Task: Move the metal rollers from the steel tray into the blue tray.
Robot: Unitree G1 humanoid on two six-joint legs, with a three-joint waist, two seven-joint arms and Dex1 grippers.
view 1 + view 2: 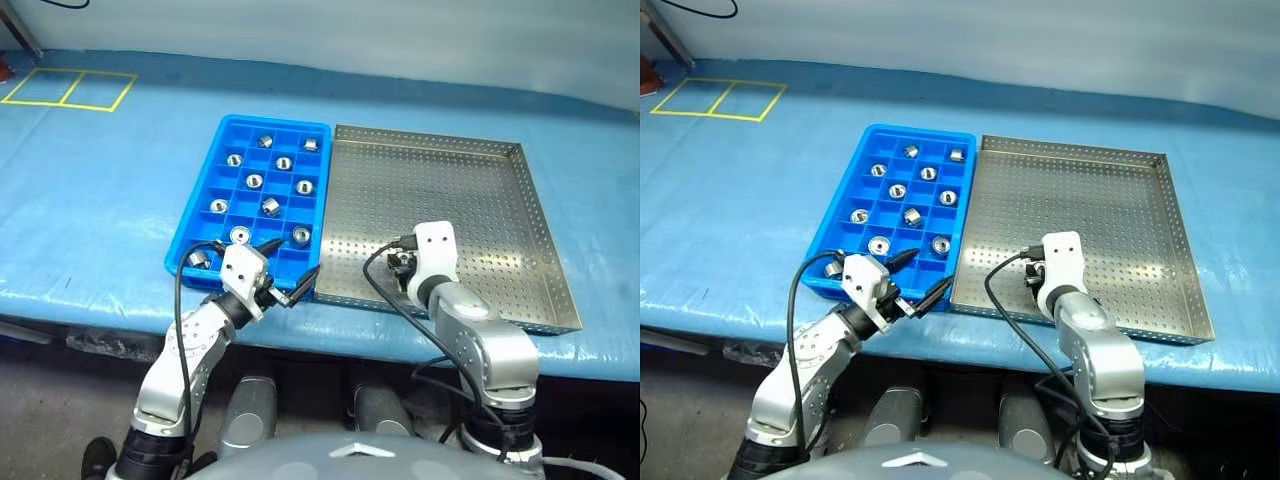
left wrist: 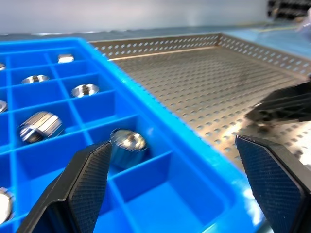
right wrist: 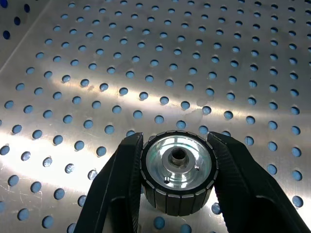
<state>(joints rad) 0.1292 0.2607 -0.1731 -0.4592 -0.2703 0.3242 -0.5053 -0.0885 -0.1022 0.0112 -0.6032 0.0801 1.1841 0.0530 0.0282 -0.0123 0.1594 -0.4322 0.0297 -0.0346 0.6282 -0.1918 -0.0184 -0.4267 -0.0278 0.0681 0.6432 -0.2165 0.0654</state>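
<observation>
Down on the steel tray (image 1: 500,200), near its front edge, I have one roller (image 3: 178,172) clamped between my right gripper's (image 3: 178,179) fingers; from the head camera my wrist hides it. Eleven more rollers (image 1: 254,181) sit in the blue tray (image 1: 196,215), my left gripper (image 1: 282,273) spread wide over its front corner; no writing is legible.

A table (image 1: 100,180) is covered by a blue sheet. Yellow tape squares (image 1: 68,88) are marked at its far left corner. A pale wall (image 1: 400,30) is seen behind.
</observation>
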